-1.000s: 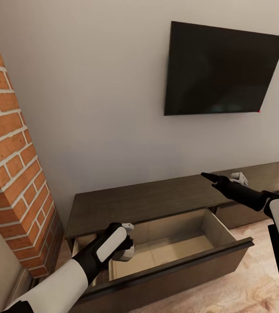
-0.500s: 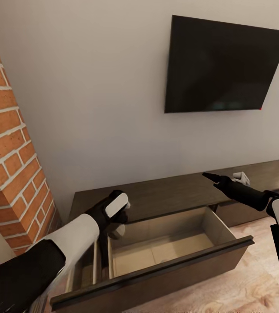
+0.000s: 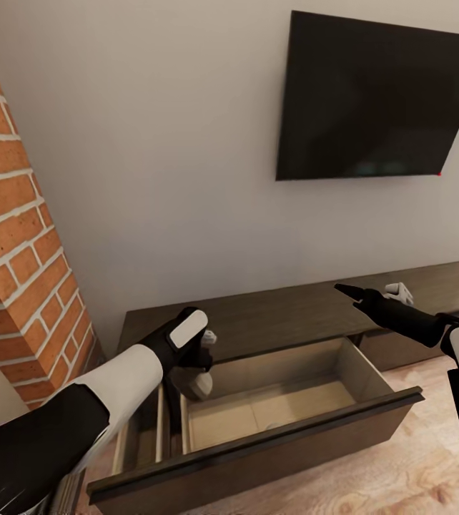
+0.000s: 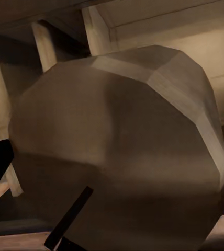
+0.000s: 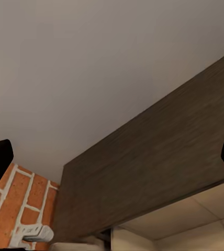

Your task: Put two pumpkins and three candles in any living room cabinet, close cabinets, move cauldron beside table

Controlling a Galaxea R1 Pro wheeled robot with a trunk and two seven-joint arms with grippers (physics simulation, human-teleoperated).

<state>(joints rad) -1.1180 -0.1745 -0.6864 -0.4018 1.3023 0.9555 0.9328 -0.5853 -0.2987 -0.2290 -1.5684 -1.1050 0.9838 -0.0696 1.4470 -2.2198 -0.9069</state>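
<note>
Left claw (image 3: 195, 378) lower; candle (image 4: 117, 151) half-hidden

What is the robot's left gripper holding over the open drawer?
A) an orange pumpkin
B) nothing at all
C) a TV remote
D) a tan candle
D: the left gripper is shut on a stubby beige candle above the open drawer of the cabinet.

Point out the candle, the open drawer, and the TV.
candle (image 4: 117, 151), left wrist view, middle of its beige side.
open drawer (image 3: 272, 411), head view, tan floor inside.
TV (image 3: 379, 100), head view, centre of the dark screen.
</note>
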